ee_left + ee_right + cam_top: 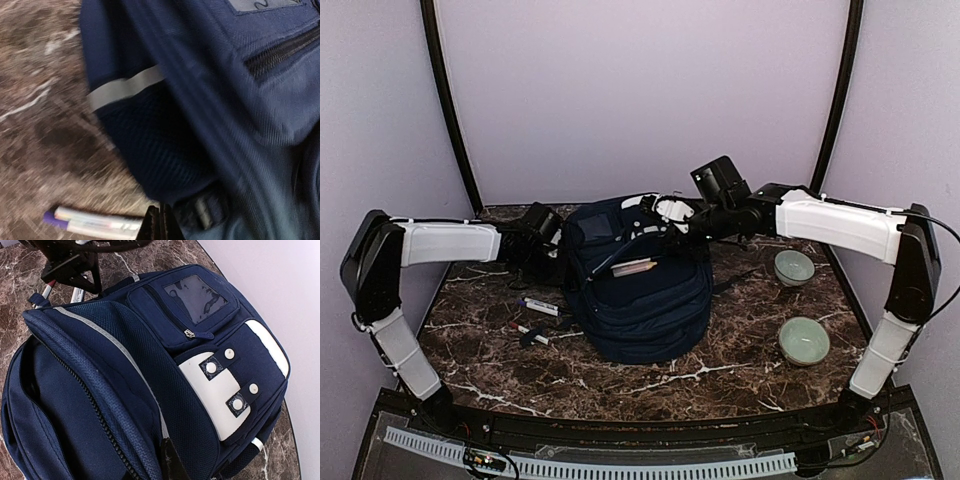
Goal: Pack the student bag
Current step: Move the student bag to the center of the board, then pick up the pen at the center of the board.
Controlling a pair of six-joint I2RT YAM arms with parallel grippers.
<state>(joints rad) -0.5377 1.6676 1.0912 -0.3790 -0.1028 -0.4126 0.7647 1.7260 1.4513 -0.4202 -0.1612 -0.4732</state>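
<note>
Starting at the near side of the marble table (620, 385), a pale green bowl (804, 340) sits to the right with a second bowl (794, 267) behind it, both well apart from the rest. To the left, two markers (542, 307) lie loose just beside the student bag (640, 300); I take them for items meant to go in.

The bag lies flat on its back in the middle of the table, with its front pockets and white patch (220, 385) facing up. Its zippered main compartment (60, 405) gapes at the near end, a pose that probably makes the mouth reachable from above. A slim pencil-like item (633, 267) rests inside the open compartment.

The left gripper (159, 222) is low at the bag's left flank, its tips together with nothing between them. One marker lies just beside it in the blurred wrist view.

Farther back, the right gripper (169, 462) sits at the raised lip of the opening, seemingly to hold it open. Only one dark fingertip shows against the fabric, so I cannot tell whether it is clamped there.
</note>
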